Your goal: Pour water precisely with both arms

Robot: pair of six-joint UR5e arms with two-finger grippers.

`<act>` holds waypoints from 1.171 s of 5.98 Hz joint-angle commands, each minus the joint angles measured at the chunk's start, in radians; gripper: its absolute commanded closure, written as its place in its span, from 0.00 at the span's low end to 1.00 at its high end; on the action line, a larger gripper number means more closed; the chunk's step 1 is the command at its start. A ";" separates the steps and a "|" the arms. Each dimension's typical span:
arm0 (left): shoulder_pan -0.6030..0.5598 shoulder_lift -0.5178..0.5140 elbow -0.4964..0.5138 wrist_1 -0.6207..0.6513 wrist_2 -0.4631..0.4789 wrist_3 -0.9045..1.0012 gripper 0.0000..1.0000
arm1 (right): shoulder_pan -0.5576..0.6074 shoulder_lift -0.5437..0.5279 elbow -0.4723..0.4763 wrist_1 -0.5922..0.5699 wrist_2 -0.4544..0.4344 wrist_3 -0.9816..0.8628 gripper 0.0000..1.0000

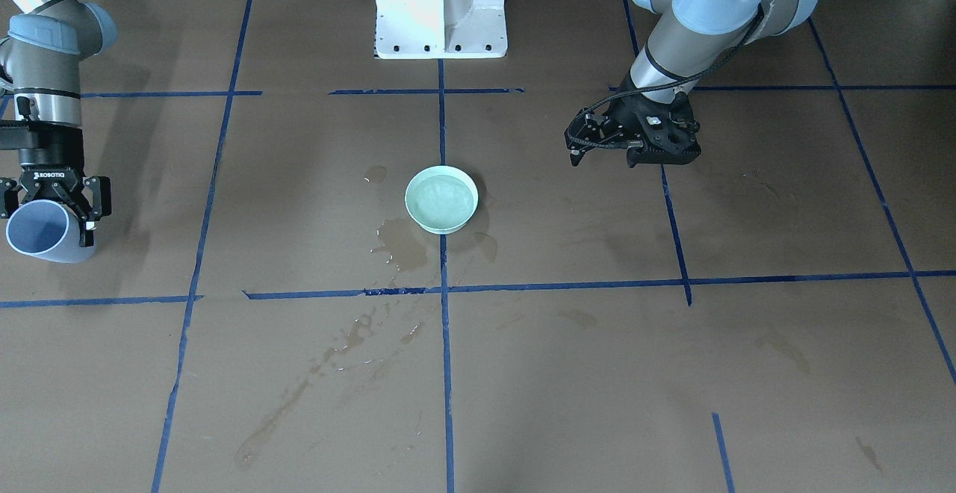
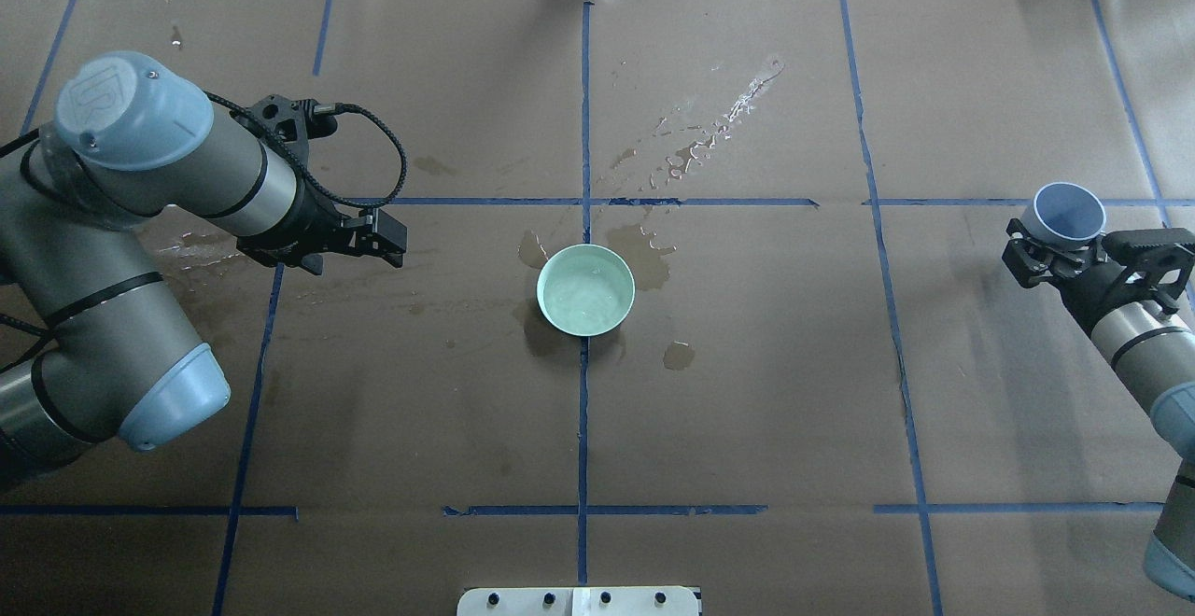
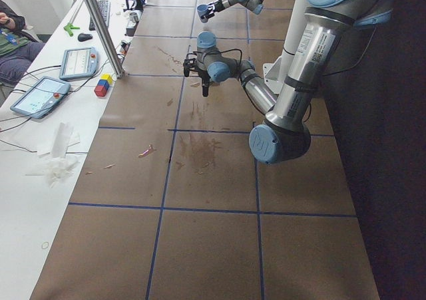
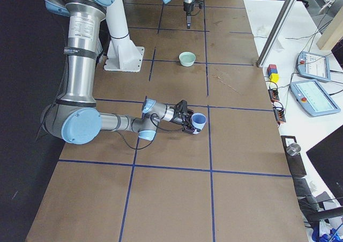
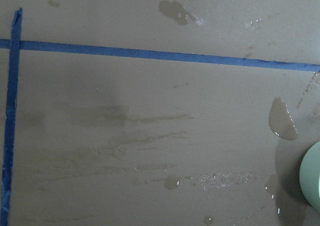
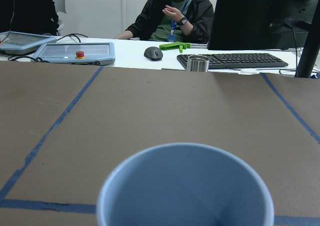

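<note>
A pale green bowl (image 1: pixel 408 202) (image 2: pixel 541 291) stands at the table's centre on a blue tape line, holding rippling water (image 1: pixel 442 202) (image 2: pixel 586 291). My right gripper (image 1: pixel 48 213) (image 2: pixel 1064 241) is far out at my right side, shut on a blue cup (image 1: pixel 41 233) (image 2: pixel 1069 213) that is tilted. In the right wrist view the cup's mouth (image 6: pixel 185 191) fills the lower frame and looks plain blue inside. My left gripper (image 1: pixel 603 158) (image 2: pixel 392 241) hovers open and empty, to the bowl's left in the overhead view. The left wrist view catches only the bowl's edge (image 5: pixel 312 181).
Wet stains and droplets (image 1: pixel 399 243) (image 2: pixel 709 135) lie around and beyond the bowl on the brown paper. The white pedestal (image 1: pixel 441 7) stands at my base. On the operators' side are tablets (image 4: pixel 313 97), a keyboard (image 6: pixel 232 59), a metal cup (image 6: pixel 198 63) and a seated person (image 6: pixel 172 13).
</note>
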 commanded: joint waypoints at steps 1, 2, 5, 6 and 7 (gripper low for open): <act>0.000 0.000 -0.002 0.000 0.000 -0.004 0.00 | -0.001 -0.002 -0.028 0.019 -0.002 0.005 0.81; 0.000 0.000 -0.002 0.000 0.000 -0.005 0.00 | -0.001 -0.002 -0.031 0.022 -0.001 0.005 0.71; 0.000 0.000 0.003 0.000 0.002 -0.005 0.00 | -0.002 0.007 -0.078 0.109 0.005 -0.004 0.00; 0.000 0.000 0.001 -0.001 0.002 -0.005 0.00 | -0.002 0.007 -0.078 0.109 0.005 -0.004 0.00; 0.000 0.000 0.001 -0.002 0.002 -0.005 0.00 | -0.002 0.007 -0.078 0.111 0.005 -0.004 0.00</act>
